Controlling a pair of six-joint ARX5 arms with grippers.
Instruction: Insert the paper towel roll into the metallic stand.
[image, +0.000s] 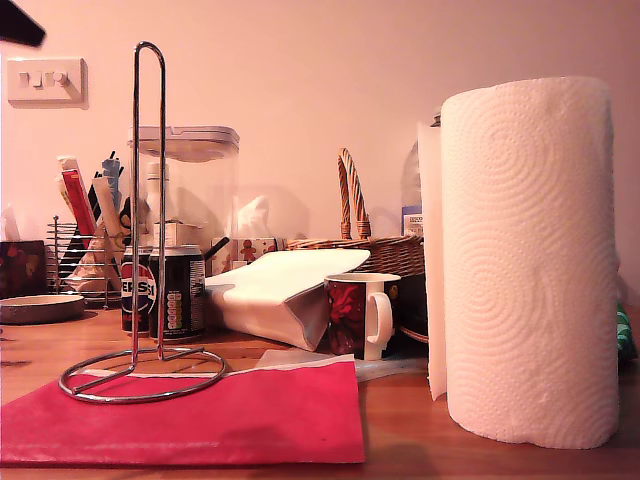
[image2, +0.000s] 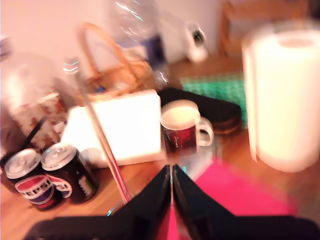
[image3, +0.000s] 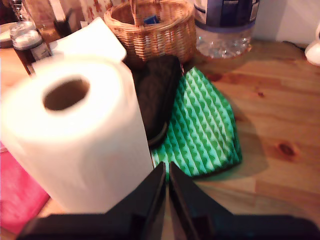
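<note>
While one paper towel roll (image: 528, 262) stands, one metallic stand (image: 147, 230) waits empty.

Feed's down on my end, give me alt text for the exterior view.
A tall white embossed paper towel roll stands at the exterior view's right, apart from the thin chrome wire stand at its left, whose ring base overlaps a red mat. Cluttered wooden table; a dark gripper tip visible at the top left corner.

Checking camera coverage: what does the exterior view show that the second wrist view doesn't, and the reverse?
Exterior only: the stand on the red mat, the mug, the wall switch.
Second wrist only: my second gripper with jaws together, the roll's hollow core, the green cloth, the black case.
Both: the roll, upright and off the stand, the basket, the cans.
</note>
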